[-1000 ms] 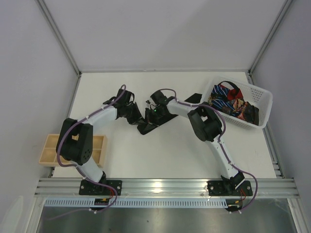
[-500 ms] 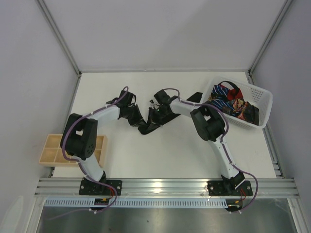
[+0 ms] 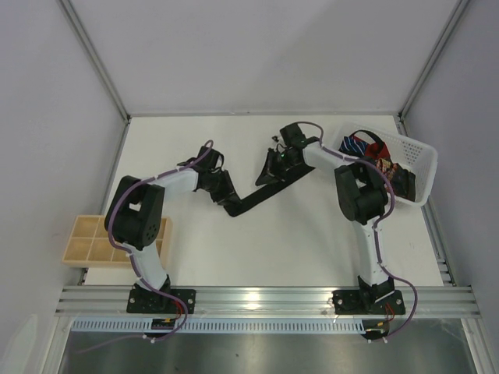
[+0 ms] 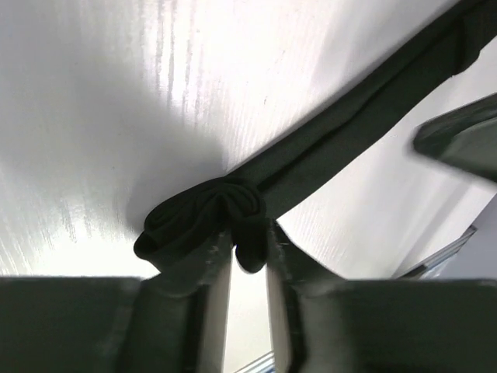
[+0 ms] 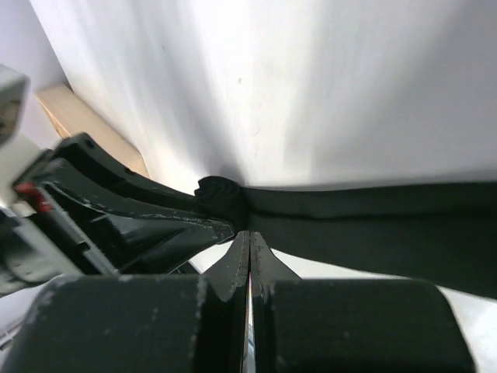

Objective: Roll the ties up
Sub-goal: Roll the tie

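A plain black tie [image 3: 249, 195] lies stretched diagonally across the middle of the table. Its near end is wound into a small roll [image 4: 202, 217]. My left gripper [image 3: 226, 195] is slightly open at that roll, and a fold of black fabric sits between its fingertips [image 4: 247, 241]. My right gripper [image 3: 273, 167] is shut, jaws pressed together, with its tips [image 5: 248, 235] just above the edge of the flat tie band [image 5: 373, 225], further along from the roll [image 5: 221, 198]. I cannot tell whether it pinches fabric. Striped, red and patterned ties [image 3: 366, 156] lie heaped in the basket.
The white lattice basket [image 3: 421, 167] stands at the back right, close to the right arm. A wooden compartment tray [image 3: 86, 241] overhangs the table's left edge and also shows in the right wrist view [image 5: 85, 128]. Purple cables run along both arms.
My right gripper has moved back and to the right along the tie, away from the roll. The tie now lies straighter. My left gripper has shifted slightly right, still on the roll.
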Motion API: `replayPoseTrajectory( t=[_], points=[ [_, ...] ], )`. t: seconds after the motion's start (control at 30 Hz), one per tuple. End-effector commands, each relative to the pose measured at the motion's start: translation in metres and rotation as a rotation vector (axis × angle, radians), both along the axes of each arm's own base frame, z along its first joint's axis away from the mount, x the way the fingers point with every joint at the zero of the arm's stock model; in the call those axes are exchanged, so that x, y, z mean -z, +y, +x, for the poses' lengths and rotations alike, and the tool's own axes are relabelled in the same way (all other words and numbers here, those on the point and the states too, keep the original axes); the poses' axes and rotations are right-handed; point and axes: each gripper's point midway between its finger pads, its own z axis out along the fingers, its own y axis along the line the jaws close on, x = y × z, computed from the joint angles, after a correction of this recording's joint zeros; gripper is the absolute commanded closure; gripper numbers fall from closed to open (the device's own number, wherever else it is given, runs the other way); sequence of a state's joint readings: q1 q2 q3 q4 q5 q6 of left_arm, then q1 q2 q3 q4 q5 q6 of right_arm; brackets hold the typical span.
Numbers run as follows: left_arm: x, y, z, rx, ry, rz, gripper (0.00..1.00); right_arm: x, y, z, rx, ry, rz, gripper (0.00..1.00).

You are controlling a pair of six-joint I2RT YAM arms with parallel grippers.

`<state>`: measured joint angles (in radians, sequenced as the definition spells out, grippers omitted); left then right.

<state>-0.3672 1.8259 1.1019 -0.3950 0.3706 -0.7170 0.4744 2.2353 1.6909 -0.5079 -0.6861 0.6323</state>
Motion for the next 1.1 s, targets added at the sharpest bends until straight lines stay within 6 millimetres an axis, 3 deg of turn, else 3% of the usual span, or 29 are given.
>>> replayPoseTrajectory(
  t=[0.0,0.03,0.13,0.37,0.43,0.8,0.97,1.07],
  points=[
    [-0.011,-0.008,0.007,0.034,-0.054,-0.019,0.68,-0.026,-0.02,0.01,0.012,-0.078,-0.004,1.0],
    [-0.011,-0.008,0.007,0.039,-0.058,-0.021,0.6,-0.028,-0.026,0.014,0.025,-0.081,-0.004,1.0],
    [-0.015,-0.007,0.005,0.039,-0.069,-0.026,0.52,-0.026,-0.032,0.016,0.03,-0.081,-0.01,1.0],
    [-0.034,-0.011,0.004,0.049,-0.111,-0.062,0.38,-0.024,-0.027,0.015,0.022,-0.073,0.001,1.0],
    [-0.047,-0.014,0.006,0.056,-0.142,-0.09,0.29,-0.024,-0.025,0.015,0.018,-0.073,0.003,1.0],
    [-0.098,-0.016,0.014,0.143,-0.299,-0.115,0.11,-0.023,-0.021,0.016,0.01,-0.068,0.008,1.0],
    [-0.088,0.01,0.019,0.254,-0.387,0.075,0.0,-0.024,-0.024,0.018,0.017,-0.061,0.014,1.0],
    [-0.075,0.027,0.02,0.323,-0.404,0.199,0.0,-0.023,-0.029,0.017,0.019,-0.061,0.009,1.0]
  ],
)
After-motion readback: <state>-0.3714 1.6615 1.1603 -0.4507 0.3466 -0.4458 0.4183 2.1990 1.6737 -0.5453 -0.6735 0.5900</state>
